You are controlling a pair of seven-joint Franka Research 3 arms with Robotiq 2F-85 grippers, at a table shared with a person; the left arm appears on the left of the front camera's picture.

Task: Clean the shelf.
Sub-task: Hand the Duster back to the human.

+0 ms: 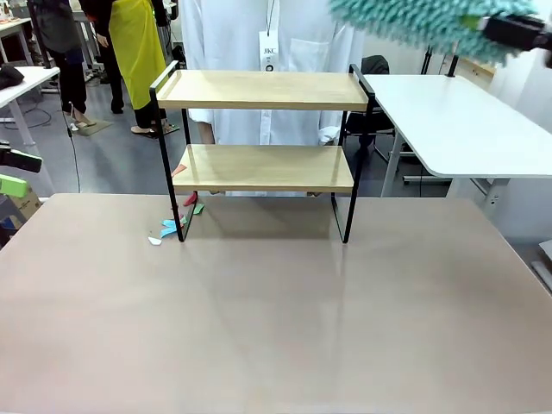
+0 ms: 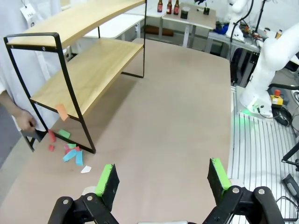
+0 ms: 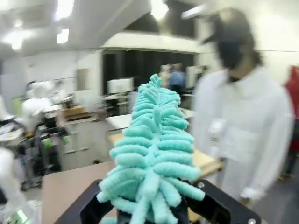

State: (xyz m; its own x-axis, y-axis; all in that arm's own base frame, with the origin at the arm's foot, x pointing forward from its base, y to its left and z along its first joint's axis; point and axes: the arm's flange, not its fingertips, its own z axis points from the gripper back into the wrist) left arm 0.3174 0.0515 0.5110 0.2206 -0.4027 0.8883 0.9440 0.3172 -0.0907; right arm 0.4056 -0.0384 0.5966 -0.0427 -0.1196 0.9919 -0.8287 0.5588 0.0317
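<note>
On the far half of the tabletop [image 1: 259,328], standing upright: the shelf [image 1: 263,129], two light wooden boards in a thin black frame, long axis running side to side across the front view, open front turned toward the robot, raised rails at both ends. At the foot of the shelf's left leg, strewn on the tabletop: coloured paper scraps [image 1: 172,226] in red, green, blue and white, touching or just beside the leg. Directly behind the shelf: a person in a white coat [image 1: 267,52].

Low at the left edge of the front view, well apart from the shelf: the left tool [image 2: 162,183], green pads wide apart, clamped on nothing. From its wrist view, seen end-on along the shelf's length: both boards receding up and away, an orange scrap [image 2: 62,112] lying at the near edge of the lower board, the person's hand [image 2: 22,119] holding a dark dustpan [image 2: 33,136] just beside the scraps at the shelf's end.

Above and to the right of the shelf, clear of the top board, not touching: a teal fluffy duster [image 1: 423,24], lying roughly level, head pointing left toward the shelf. Clamped shut on the duster's base: the right tool [image 3: 154,212], with the duster rising straight up the middle of its wrist view and the shelf's boards partly hidden behind.
</note>
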